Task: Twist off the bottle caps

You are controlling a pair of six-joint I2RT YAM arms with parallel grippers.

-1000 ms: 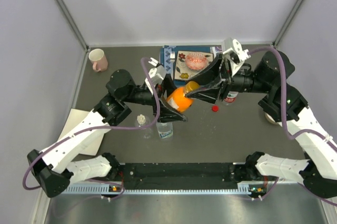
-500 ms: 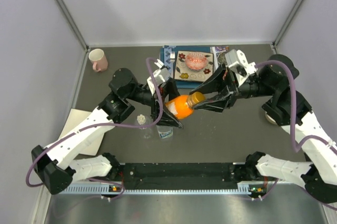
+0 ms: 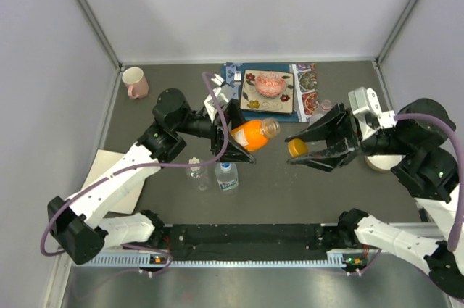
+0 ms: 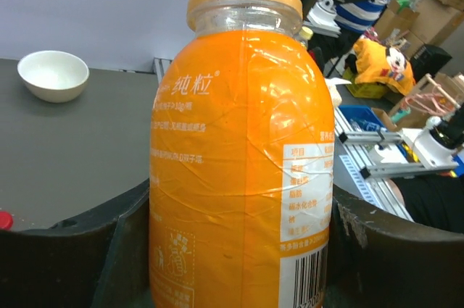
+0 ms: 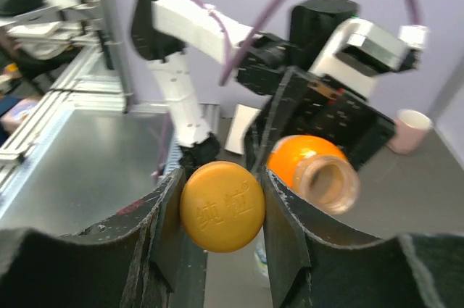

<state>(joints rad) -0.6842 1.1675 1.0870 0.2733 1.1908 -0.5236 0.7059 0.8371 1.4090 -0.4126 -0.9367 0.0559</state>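
Middle of the frame: we are squeezing the short orange plastic bottle in our left gripper. Right of it, apart, we are pinching its round orange plastic cap in our right gripper.

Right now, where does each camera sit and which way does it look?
Top camera: high behind the arms, looking down at the table; the left arm and right arm show.
Left wrist camera: on the left arm, looking along the left fingers at the orange bottle they hold.
Right wrist camera: on the right arm, looking past the right fingers, pinching the orange cap, towards the left arm.
All three show the bottle.
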